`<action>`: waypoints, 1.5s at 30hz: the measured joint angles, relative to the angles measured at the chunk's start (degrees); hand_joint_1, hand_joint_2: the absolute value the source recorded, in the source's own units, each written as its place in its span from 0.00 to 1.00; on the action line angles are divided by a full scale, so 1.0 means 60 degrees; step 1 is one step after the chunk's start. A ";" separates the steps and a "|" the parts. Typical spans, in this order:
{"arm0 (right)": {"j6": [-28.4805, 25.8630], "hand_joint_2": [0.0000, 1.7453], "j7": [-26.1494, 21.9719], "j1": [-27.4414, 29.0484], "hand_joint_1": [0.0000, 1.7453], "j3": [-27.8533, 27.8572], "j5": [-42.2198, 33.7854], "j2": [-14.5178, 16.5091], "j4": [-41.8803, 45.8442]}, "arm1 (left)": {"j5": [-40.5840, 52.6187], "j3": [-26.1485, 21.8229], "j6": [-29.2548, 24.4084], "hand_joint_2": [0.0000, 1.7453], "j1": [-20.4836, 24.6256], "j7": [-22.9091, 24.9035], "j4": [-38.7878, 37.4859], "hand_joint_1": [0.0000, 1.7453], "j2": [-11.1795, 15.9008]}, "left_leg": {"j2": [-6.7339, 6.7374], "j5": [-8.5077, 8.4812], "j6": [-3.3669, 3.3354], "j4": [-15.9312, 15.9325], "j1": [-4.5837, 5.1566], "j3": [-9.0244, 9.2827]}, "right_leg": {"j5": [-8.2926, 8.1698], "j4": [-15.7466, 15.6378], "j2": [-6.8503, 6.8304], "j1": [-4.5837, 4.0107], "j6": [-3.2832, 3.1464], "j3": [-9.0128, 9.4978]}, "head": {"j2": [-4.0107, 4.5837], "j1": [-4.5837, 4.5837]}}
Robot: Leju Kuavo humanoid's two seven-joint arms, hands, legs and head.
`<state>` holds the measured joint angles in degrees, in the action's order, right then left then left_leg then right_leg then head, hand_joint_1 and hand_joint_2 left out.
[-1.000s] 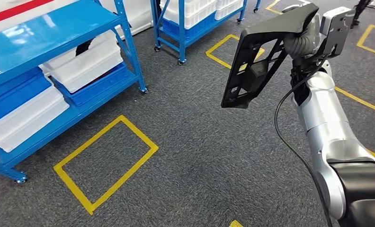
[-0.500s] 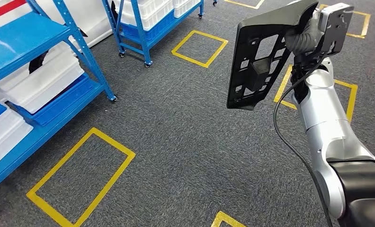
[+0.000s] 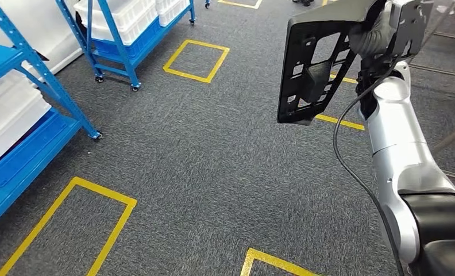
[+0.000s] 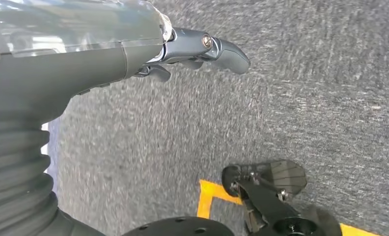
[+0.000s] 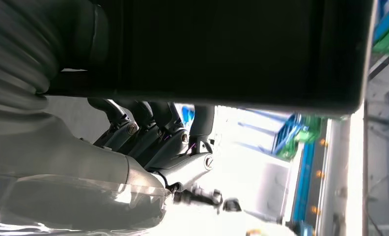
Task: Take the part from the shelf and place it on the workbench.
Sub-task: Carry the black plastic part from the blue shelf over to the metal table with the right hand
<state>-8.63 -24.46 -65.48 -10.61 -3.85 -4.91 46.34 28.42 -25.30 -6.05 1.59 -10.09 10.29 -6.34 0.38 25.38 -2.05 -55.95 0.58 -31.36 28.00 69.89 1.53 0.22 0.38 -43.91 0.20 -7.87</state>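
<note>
The part (image 3: 314,63) is a flat black plastic panel with cut-outs and ribs. My right hand (image 3: 370,35) grips it by its top edge and holds it high over the grey carpet, hanging nearly upright. In the right wrist view the part (image 5: 222,49) is a dark slab with my fingers (image 5: 153,128) curled under its edge. My left hand (image 4: 202,46) hangs over the carpet with nothing in it, its fingers loosely out.
A blue shelf (image 3: 38,75) with white bins stands at the left edge. A second wheeled blue shelf (image 3: 124,43) stands at the back left. Yellow taped squares (image 3: 196,57) mark the carpet, one at my near left (image 3: 70,224).
The camera has turned: the shelves and floor markings have slid left and toward the frame's edge. The part stays held high in my right hand, in much the same pose.
</note>
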 joint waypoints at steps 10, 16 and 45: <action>0.0233 1.00 0.0901 -0.0802 1.00 0.0439 0.0680 -0.0498 0.0717 | 0.0172 0.0000 0.0057 1.00 0.0000 -0.0071 0.0004 0.00 0.0015 | 0.1200 0.0395 0.0465 -0.0323 -0.0039 0.0027 | -0.0742 -0.1711 -0.0678 0.0141 0.0031 0.0991 | -0.0001 -0.0004; 0.0225 1.00 0.1195 -0.1480 1.00 0.0490 0.0783 -0.0601 0.0876 | 0.0181 -0.0003 0.0059 1.00 0.0111 0.0048 0.0004 0.00 0.0014 | 0.0096 0.1600 0.0548 -0.2834 -0.0143 -0.1109 | -0.0780 -0.1734 0.0038 0.0095 -0.0255 0.0990 | 0.0000 -0.0004; -0.0072 1.00 0.1333 -0.0046 1.00 0.1196 0.1398 -0.0729 0.2650 | 0.0375 -0.0090 0.0160 1.00 0.0052 0.0225 0.0006 0.00 0.0177 | 0.0282 0.1196 0.0606 -0.1723 -0.0173 -0.0618 | -0.0758 -0.1798 -0.0182 0.0193 -0.0182 0.1119 | 0.0000 0.0010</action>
<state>-9.07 -16.46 -65.76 -3.44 4.54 -9.28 62.24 30.67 -25.85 -5.09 1.90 -8.74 10.33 -5.28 2.08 32.56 1.58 -66.29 -0.46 -35.07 23.45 59.10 0.44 1.37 -0.71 -37.20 0.20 -7.81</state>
